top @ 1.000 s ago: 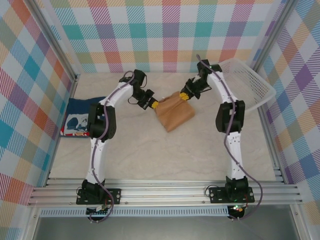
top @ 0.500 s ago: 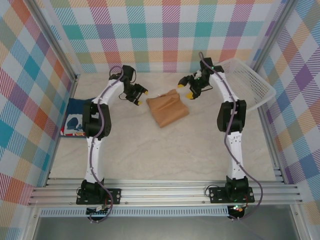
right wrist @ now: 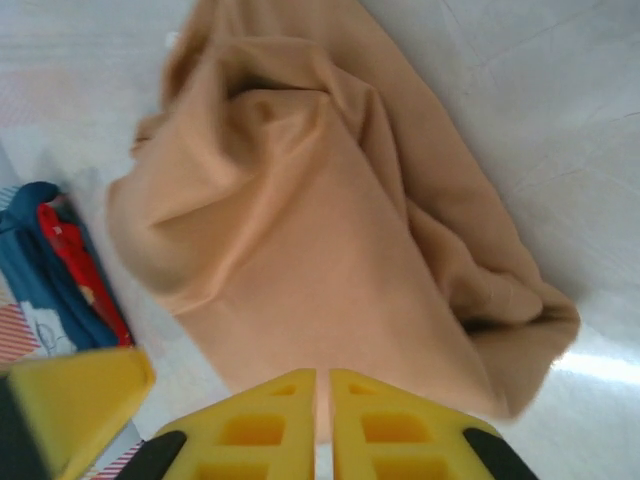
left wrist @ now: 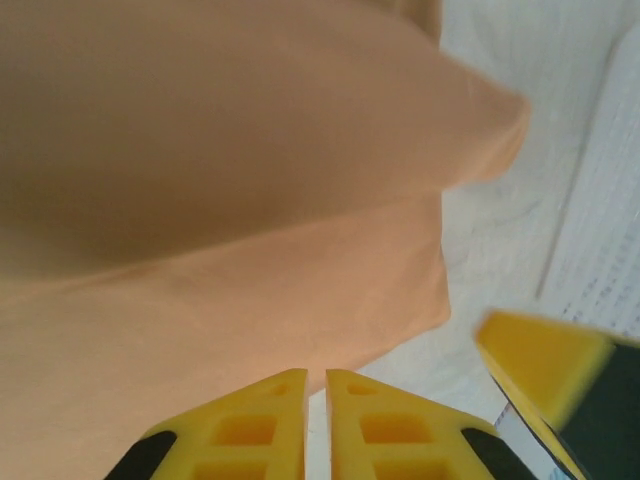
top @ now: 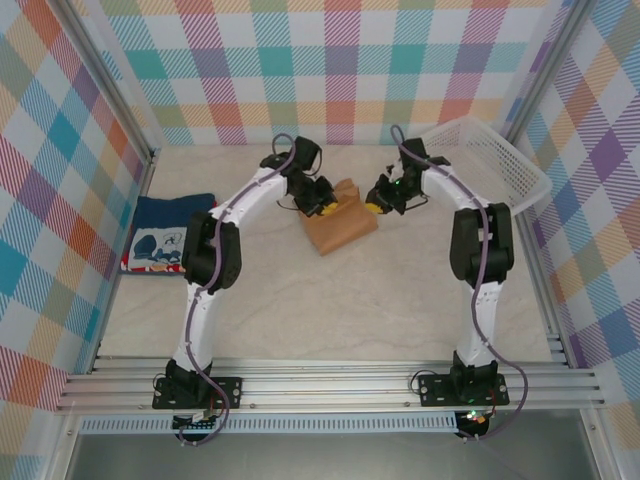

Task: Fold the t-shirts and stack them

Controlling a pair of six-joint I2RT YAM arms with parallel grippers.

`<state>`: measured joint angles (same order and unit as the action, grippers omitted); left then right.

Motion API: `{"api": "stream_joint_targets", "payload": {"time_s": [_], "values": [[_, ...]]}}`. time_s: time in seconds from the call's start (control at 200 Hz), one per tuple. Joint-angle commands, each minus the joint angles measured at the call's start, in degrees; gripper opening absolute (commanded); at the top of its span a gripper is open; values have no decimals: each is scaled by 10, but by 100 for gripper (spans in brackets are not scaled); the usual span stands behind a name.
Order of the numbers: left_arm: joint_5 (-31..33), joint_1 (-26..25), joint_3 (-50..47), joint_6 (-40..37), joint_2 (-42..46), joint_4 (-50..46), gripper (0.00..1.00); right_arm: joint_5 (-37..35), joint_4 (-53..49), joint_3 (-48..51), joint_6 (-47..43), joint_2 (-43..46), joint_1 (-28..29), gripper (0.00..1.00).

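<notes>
Top external: the tan-orange t-shirt [top: 340,225] lies bunched on the table [top: 300,310], toward its far side. The left gripper [top: 330,207] and right gripper [top: 375,205] are at its opposite edges. The navy t-shirt [top: 170,235] lies folded at the table's left side, well apart.

Left wrist: the jaws are closed to a slit at the tan hem [left wrist: 220,200]. I cannot tell whether they hold cloth.

Right wrist: the jaws are closed to a slit, with tan cloth [right wrist: 320,220] beyond their tips.

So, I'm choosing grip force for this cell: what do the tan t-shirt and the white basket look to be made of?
The tan t-shirt: soft matte knit, probably cotton; it creases and slumps in rounded folds, without sheen. The white basket: likely rigid moulded plastic; a fine open mesh wall with a smooth, even rim that holds its shape.
</notes>
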<state>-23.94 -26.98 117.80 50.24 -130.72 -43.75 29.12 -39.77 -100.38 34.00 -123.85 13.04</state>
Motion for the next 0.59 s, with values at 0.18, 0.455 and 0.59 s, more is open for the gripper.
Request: {"api": "stream_joint_targets", "payload": {"time_s": [0.18,0.455,0.59], "values": [[-23,7,133,-17,-110,-24,12,-7,-33,-55,2,-59,26,8],[-15,48,275,59,-236,33,14,-27,-65,-54,-12,-91,39,7],[-20,69,285,103,-262,93,16,-29,-62,-45,-18,-96,42,7]]}}
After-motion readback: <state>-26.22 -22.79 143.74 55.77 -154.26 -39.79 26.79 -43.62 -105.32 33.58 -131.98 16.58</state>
